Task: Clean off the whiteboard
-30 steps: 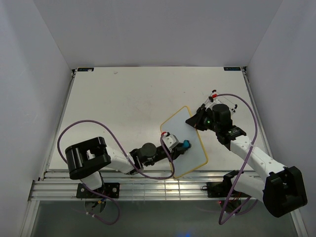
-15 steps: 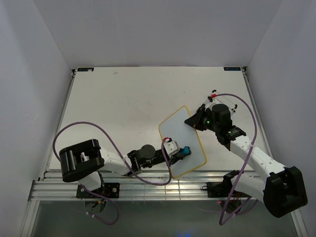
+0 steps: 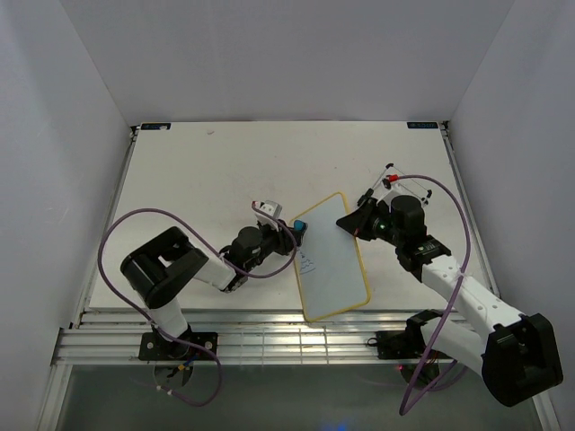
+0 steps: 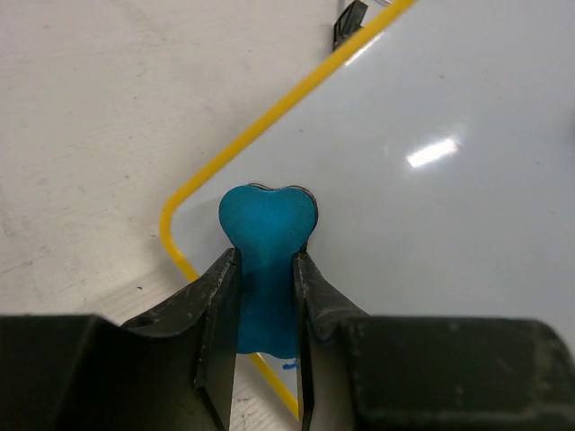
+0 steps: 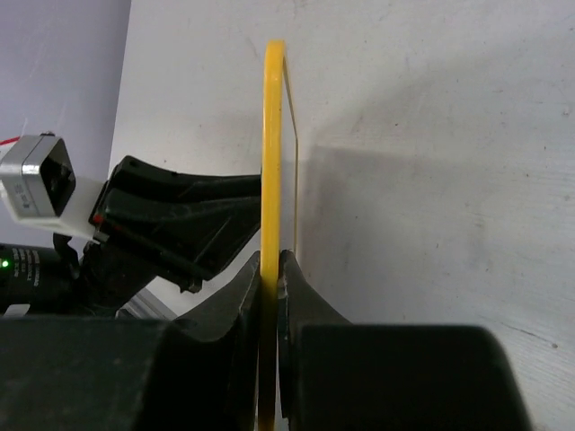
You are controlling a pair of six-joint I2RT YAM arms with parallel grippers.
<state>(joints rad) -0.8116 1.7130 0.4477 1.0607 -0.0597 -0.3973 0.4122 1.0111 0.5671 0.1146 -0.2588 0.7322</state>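
the whiteboard point(image 3: 334, 260) is held up at a slant over the table point(image 3: 207, 180), right of centre. its long side runs from the far right down toward the near edge, much as it did a second ago, though its near end now sits a little more to the left. a small blue mark point(image 3: 307, 263) shows just inside its left frame.

the right gripper point(image 3: 356, 224) holds the board at its far right corner. in the wrist view the fingers are pressed onto the yellow frame point(image 5: 272, 135), seen edge-on.

the left gripper point(image 3: 289, 230) pinches the teal eraser point(image 3: 297, 227) between its jaws, and the eraser's rounded end point(image 4: 267, 233) rests on the white surface just inside the far left corner. a second ago the eraser was lower, near the board's middle, with the left arm stretched along the near edge. now that arm is folded back and the eraser is at the corner.
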